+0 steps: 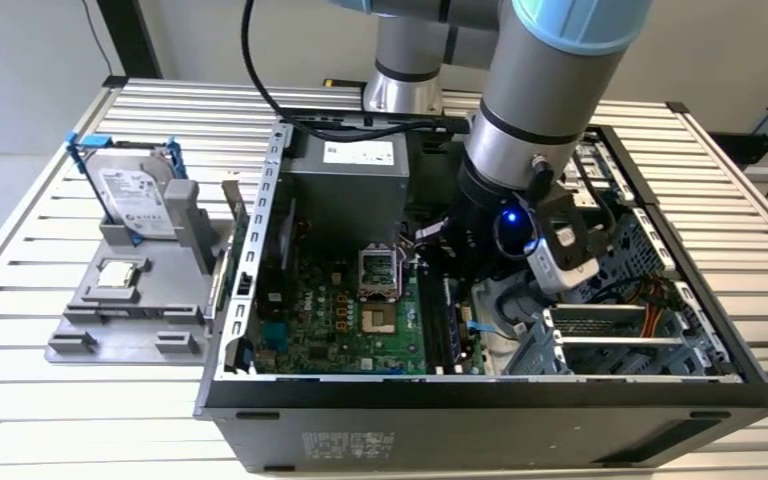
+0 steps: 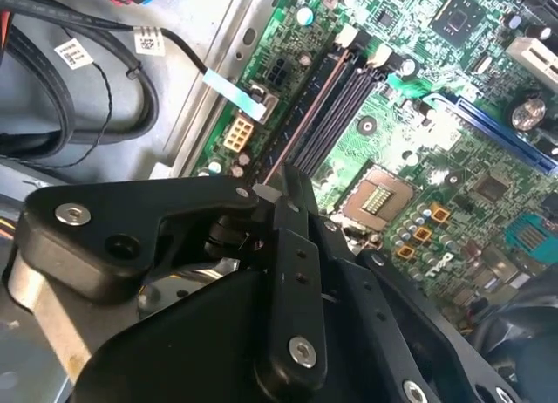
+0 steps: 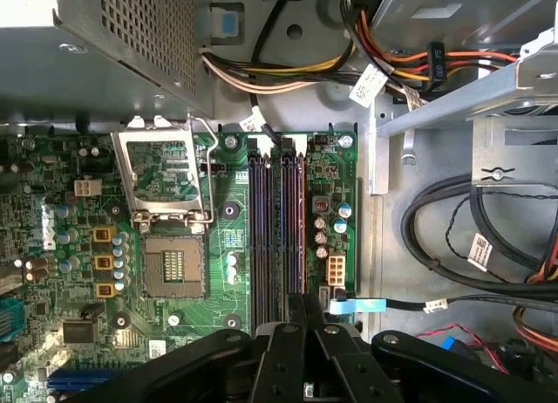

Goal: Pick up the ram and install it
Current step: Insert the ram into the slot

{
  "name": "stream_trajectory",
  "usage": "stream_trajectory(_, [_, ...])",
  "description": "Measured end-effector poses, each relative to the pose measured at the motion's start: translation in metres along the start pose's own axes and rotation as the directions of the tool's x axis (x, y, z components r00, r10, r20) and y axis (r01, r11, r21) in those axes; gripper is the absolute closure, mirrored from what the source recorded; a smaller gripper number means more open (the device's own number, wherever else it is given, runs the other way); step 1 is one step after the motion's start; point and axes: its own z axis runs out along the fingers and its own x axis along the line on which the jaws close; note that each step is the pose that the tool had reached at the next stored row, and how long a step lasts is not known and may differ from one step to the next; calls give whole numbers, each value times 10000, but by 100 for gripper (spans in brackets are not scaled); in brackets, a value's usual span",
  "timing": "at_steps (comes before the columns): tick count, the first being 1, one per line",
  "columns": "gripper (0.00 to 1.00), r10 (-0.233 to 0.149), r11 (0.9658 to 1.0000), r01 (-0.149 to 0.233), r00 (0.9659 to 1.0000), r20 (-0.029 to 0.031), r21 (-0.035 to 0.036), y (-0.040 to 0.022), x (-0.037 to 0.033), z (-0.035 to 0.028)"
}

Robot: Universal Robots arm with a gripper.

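In the exterior view the arm (image 1: 531, 130) reaches down into the open case (image 1: 491, 395). The drive cage (image 1: 611, 335) crowds one side of it. What I take for the ram (image 1: 235, 215) stands in a memory slot inside the case, right by the pincer.

In the second wrist view the pincer (image 2: 281, 181) has its fingers drawn together (nothing shows between them). It sits just over the near end of the memory slots (image 2: 323, 106).

In the first wrist view the pincer (image 3: 296, 303) lines up with the slots. The bare processor socket (image 3: 174, 268) lies to one side and looped cables (image 3: 453, 237) to the other.
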Motion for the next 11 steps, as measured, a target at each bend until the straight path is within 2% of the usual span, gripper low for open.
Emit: stream_trajectory(11, [100,4,9999,-4,10000,6,142,0,0,0])
